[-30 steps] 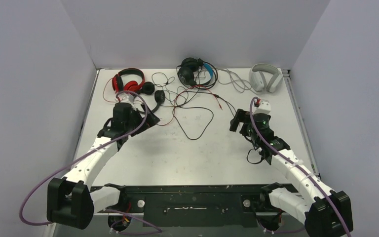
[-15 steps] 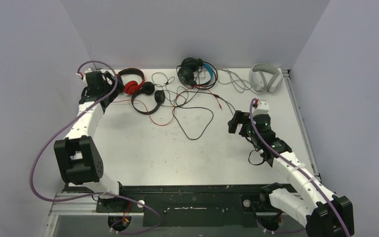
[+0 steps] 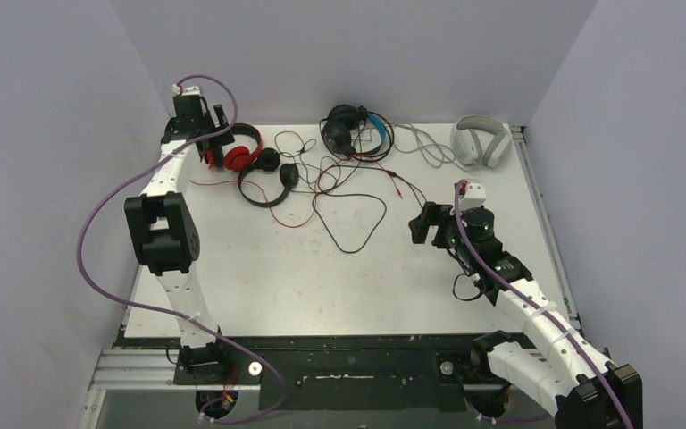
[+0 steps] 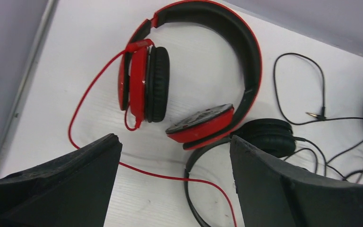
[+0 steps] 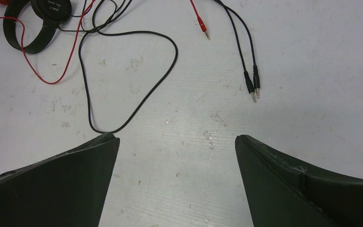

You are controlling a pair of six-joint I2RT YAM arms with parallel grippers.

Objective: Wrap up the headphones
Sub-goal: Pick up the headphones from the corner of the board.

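The left hand (image 4: 175,141) has swung from the middle to the far left corner and now hangs spread and empty above the red-and-black headset (image 4: 142,85), which lies on the tabletop (image 4: 75,61). The right hand (image 5: 177,138) is spread too. I judge that wrapping begins here.

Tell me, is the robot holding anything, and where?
Nothing is held. The left gripper hangs open over the red-and-black wired headphones; the right gripper is open above the white table.

The red-and-black headset (image 4: 144,82) lies beyond the spread fingers (image 4: 66,189), its lower cup touching a black headset (image 4: 264,137).
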